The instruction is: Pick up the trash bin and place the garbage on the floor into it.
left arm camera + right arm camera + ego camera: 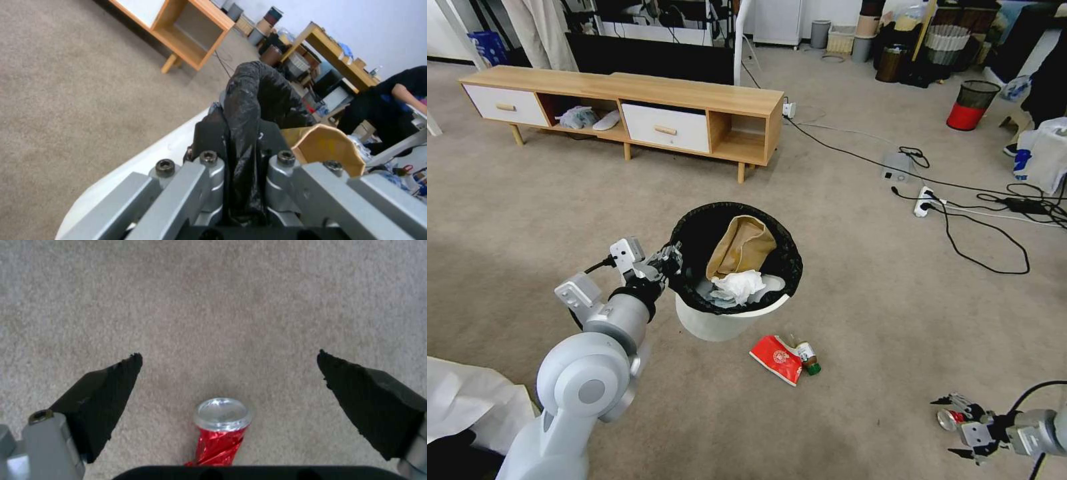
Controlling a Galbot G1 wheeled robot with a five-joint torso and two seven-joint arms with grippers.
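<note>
- Head view: our left gripper pinches the trash bin rim at nine o'clock; the tilted load could slip.
- Our right gripper gapes wide over the crushed can; closing early could roll it away.

text: none legible | red packet: round white emblem, unreadable

Crushed red can: lower end hidden behind the right tool's body (bottom edge). Trash bin: bag rim hides the left tool's fingertips.
</note>
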